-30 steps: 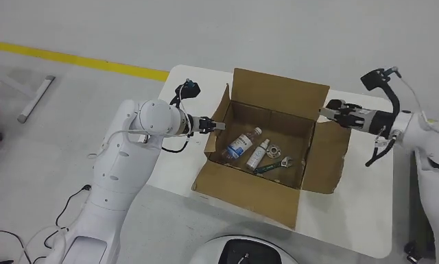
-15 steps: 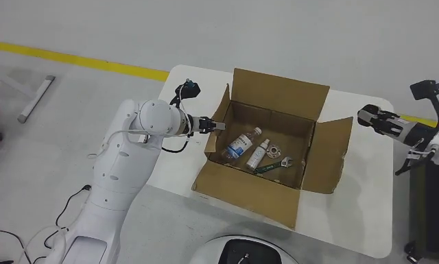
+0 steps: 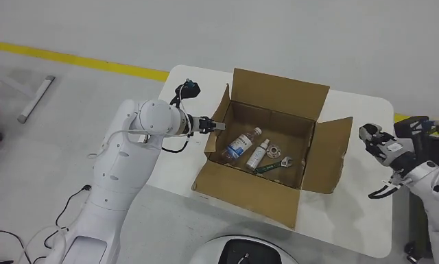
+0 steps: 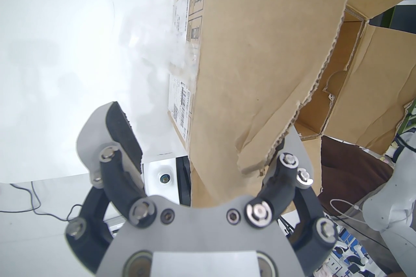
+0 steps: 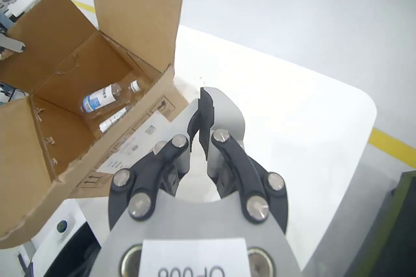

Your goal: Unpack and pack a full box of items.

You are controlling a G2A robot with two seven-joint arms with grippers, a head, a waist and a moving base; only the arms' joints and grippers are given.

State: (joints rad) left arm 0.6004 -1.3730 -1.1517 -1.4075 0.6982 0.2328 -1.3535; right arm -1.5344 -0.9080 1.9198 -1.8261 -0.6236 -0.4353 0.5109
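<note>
My left tool [image 4: 201,132] stands released, fingers wide apart astride the upright left flap [image 3: 221,110] of the cardboard box [image 3: 278,92]; the flap's torn edge lies close to one finger, the other pad [image 4: 123,132] is clear of it; nothing is clamped. My right tool [image 5: 201,116] is clenched on nothing, pads pressed together; it hangs over the table [image 3: 357,216] beyond the box's right flap [image 3: 329,154], apart from it.

The box sits open on the table; on its floor lie a clear water bottle [image 3: 240,144], a smaller white bottle [image 3: 258,154] just beside it, a round metal flange [image 3: 274,151] and a green-handled wrench [image 3: 274,166].

Handling, as I judge it: the bottles are light, smooth and round, apt to roll or slip; take each across mid-body at the label. The wrench and flange are stiff and heavier, lying flat; take the wrench across its handle, from above. The corrugated flaps bend easily.

Obstructions: the box walls and standing flaps bar any sideways approach; the items lie close together, so a descending finger may nudge a neighbour.
</note>
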